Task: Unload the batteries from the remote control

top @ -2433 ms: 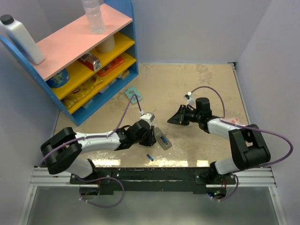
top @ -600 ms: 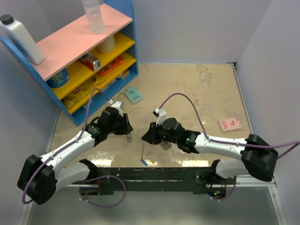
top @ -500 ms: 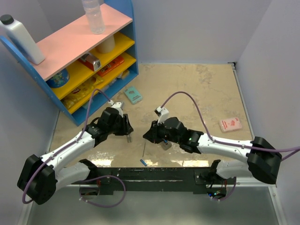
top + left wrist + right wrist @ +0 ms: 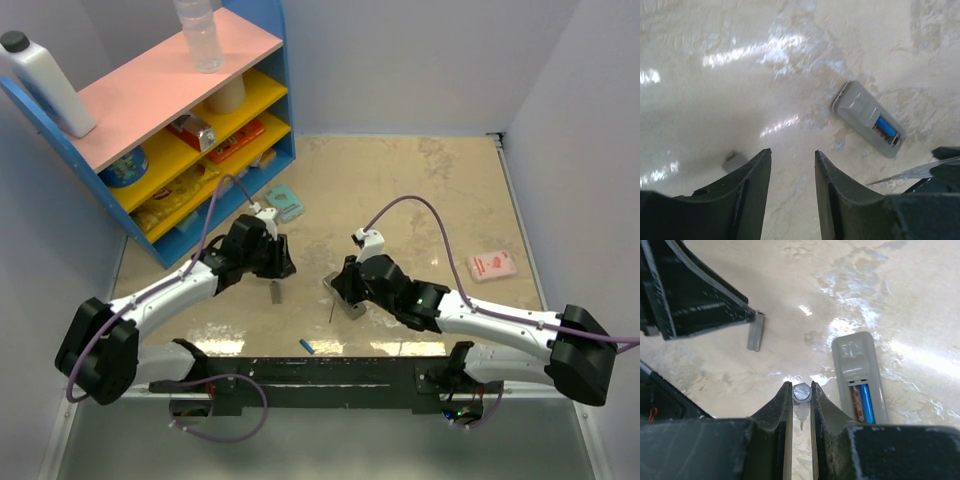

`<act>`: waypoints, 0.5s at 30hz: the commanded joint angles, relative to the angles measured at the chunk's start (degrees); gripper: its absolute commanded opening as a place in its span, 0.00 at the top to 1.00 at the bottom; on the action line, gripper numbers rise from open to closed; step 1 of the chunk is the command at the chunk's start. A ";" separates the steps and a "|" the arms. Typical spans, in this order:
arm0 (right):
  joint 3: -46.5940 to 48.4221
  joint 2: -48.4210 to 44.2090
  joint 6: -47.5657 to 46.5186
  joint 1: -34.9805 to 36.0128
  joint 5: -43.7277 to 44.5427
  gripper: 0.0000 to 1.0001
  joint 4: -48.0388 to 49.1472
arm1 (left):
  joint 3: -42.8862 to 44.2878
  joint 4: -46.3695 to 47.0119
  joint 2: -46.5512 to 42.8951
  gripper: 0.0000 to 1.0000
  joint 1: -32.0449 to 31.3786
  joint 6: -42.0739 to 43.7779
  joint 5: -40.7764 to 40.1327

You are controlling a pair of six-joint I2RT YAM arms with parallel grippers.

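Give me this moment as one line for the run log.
left fingers open, empty | right fingers shut on thin grey stick | remote control on table, one battery inside | other battery loose on table

Light: bright, even, from overhead.
Glare: white patches on the glossy table (image 4: 420, 190), heaviest in both wrist views (detail washed out there).
Shadows: faint, soft-edged, close under the arms.
Overhead view: sharp; shelf (image 4: 150, 110) leans outward with edge distortion.
Left wrist view: left gripper (image 4: 792, 157) dark and soft; remote control (image 4: 867, 119) crisp.
Right wrist view: right gripper (image 4: 800, 387) near-black and blurred; thin grey stick (image 4: 801, 410) catches a highlight.
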 commanded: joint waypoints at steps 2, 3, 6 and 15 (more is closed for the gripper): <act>-2.67 -3.73 3.80 -0.34 6.78 1.00 -1.01 | 10.48 5.56 7.81 0.55 -0.92 4.68 3.74; -3.99 -3.99 4.33 -0.34 7.58 1.00 -0.65 | 12.40 6.09 9.04 0.55 -2.06 4.86 3.92; -5.40 -4.70 4.42 -0.43 10.73 1.00 -0.56 | 15.66 9.08 13.70 0.56 -5.04 5.30 5.06; -6.63 -8.37 5.56 -1.48 20.41 1.00 -6.27 | 24.46 11.71 27.33 0.57 -10.77 5.39 4.36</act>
